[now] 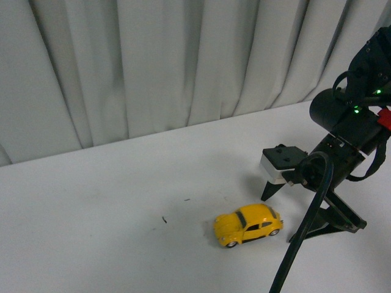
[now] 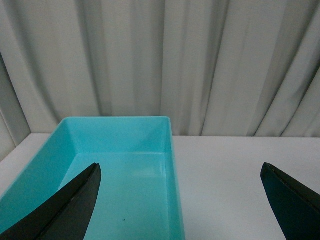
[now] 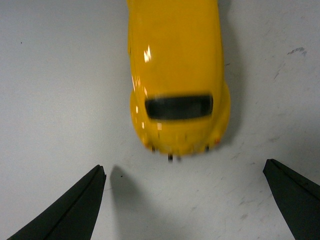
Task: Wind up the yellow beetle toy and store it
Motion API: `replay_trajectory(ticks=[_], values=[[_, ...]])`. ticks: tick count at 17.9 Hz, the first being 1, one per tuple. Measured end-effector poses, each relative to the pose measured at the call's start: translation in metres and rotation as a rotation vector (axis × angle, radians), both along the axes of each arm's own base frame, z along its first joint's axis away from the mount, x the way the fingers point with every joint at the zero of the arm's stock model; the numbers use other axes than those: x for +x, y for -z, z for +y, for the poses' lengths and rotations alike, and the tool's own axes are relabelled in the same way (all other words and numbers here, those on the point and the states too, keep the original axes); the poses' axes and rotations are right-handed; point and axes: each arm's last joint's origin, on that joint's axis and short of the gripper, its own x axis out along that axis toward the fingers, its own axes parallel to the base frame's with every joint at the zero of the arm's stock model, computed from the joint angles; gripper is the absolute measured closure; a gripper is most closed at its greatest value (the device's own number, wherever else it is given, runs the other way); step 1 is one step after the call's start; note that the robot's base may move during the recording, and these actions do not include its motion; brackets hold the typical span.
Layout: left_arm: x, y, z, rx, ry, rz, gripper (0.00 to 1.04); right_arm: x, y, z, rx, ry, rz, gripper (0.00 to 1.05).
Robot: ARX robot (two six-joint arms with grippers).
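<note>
Right fingers (image 1: 269, 187) are seen in the front view spread wide, angled down with their tips close to the white worktop (image 1: 91, 213). The yellow beetle toy (image 1: 247, 224) stands on its wheels on the worktop just beside them, toward the robot's left, and is not touched by either tip. A pale curtain (image 1: 153, 61) is hung behind the worktop.

In the left wrist view, the left fingers (image 2: 65, 210) are also held wide apart. A teal bin (image 2: 172, 165) is framed between them, set on the worktop before the curtain.

In the right wrist view, the two dark tips of the right fingers are shown far apart. The beetle toy lies ahead of them, outside the gap yet centred on it, with its dark rear window turned toward the tips. A strip of bare worktop is left between toy and tips.
</note>
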Motion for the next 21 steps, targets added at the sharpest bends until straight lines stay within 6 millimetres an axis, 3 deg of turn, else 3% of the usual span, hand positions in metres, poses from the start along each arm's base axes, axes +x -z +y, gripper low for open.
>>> replay_trajectory(ticks=[21], values=[[0.0000, 0.0000, 0.0000, 0.000, 0.000, 0.000, 0.07, 0.0007, 0.0017, -0.0001, -0.005, -0.006, -0.019, 0.07]])
